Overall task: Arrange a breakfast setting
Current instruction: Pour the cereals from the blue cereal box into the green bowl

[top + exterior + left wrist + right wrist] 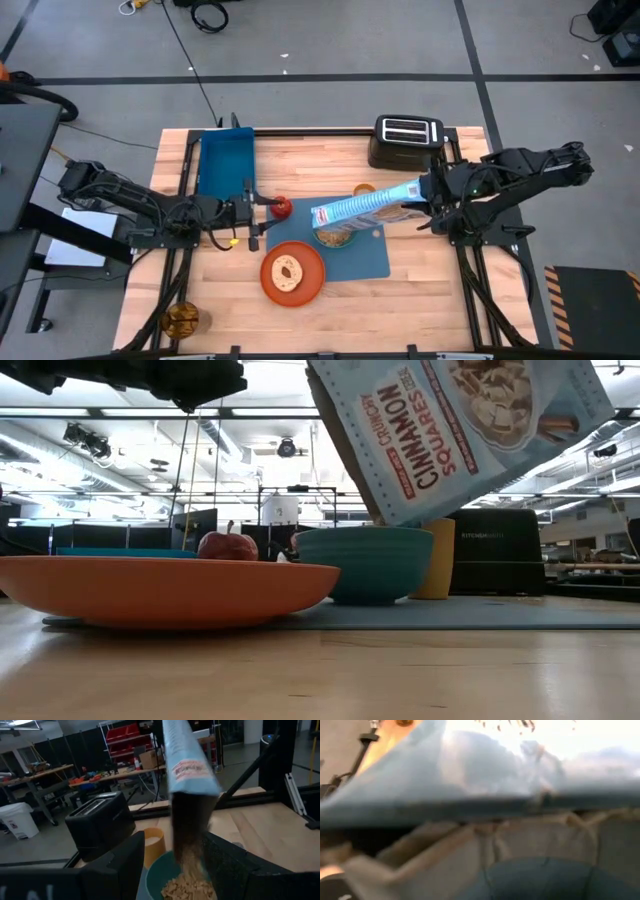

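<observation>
The cereal bag is held tipped over the bowl on the placemat, clamped in the right end effector; cereal is being poured. The left end effector, fingers spread and empty, hovers beside the apple. Next, the bag should be righted and set down.

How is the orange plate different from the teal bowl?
The plate is orange, wide and shallow; the bowl is teal, narrower and deep. The plate holds a round piece of bread, while the bowl is catching cereal pouring from the tipped cereal bag. Both are round and rest on the blue placemat.
</observation>
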Robot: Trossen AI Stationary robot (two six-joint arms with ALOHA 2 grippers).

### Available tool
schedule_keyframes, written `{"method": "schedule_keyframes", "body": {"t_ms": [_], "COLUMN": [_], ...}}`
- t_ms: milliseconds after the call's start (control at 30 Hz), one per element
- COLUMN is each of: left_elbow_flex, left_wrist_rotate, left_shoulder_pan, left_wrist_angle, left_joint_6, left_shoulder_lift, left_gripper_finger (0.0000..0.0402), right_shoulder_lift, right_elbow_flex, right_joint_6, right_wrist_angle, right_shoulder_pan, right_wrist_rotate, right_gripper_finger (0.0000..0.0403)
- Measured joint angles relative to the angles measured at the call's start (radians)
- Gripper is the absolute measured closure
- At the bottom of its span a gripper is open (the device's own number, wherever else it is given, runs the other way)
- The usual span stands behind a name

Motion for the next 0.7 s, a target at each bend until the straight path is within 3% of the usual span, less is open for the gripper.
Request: {"method": "schedule_keyframes", "body": {"t_ms": [367,700], "left_elbow_flex": [0.0,0.0], "left_wrist_rotate": [0.0,0.001], "left_shoulder_pan": [0.0,0.0], "left_wrist_angle": [0.002,0.002], "left_joint_6": [0.011,0.014], "left_shoulder_lift": [0.0,0.0], "left_gripper_finger": [0.02,0.02], "right_shoulder_lift": [-0.019,-0.141], "right_elbow_flex": [-0.009,-0.108], "right_joint_6": [0.016,0.039], "right_wrist_angle": [0.005,0.096], "right_shoulder_pan": [0.0,0.0], "right_wrist_rotate": [0.002,0.014], "right_gripper_finger": [0.0279,0.0279]}}
